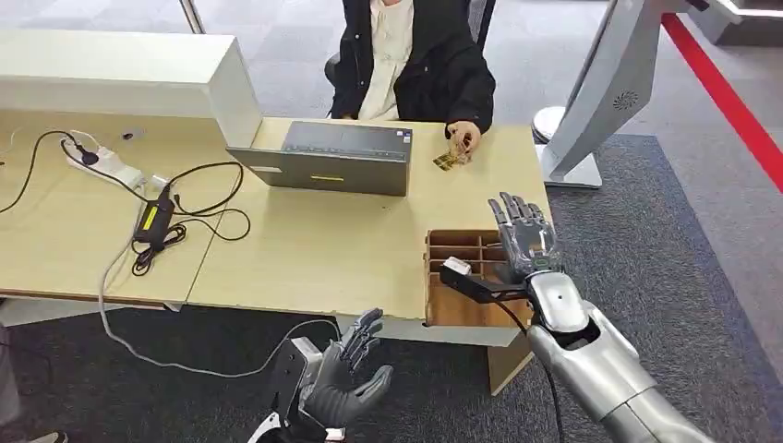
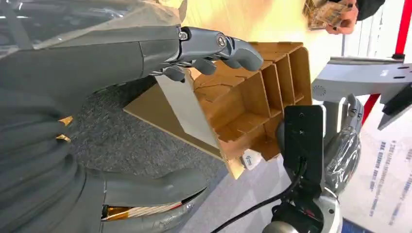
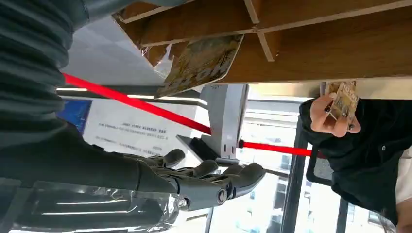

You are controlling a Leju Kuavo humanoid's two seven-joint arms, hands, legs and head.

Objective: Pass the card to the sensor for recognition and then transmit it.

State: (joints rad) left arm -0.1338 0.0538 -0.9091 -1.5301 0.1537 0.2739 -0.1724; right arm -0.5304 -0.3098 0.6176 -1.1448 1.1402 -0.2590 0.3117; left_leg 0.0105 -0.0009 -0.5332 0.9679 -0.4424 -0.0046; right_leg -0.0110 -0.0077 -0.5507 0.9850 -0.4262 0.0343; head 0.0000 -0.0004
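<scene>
A person in a black jacket (image 1: 434, 65) sits behind the desk and holds a gold patterned card (image 1: 450, 160) over the desktop; the same card (image 3: 343, 98) and the card (image 2: 326, 13) appear in both wrist views. Another patterned card (image 3: 199, 63) leans in a compartment of the divided cardboard box (image 1: 457, 305) at the desk's near right corner. My right hand (image 1: 524, 235) hovers over that box, fingers spread, holding nothing. My left hand (image 1: 346, 374) hovers in front of the desk's front edge, fingers apart and empty, with its fingers (image 2: 214, 48) near the box's outer wall (image 2: 184, 111).
A grey laptop (image 1: 332, 159) stands open at the desk's middle. A power strip (image 1: 106, 164), a black adapter (image 1: 152, 220) and cables lie on the left. A white angled stand (image 1: 600, 92) rises from the carpet at the right, in front of a red barrier belt (image 1: 729, 101).
</scene>
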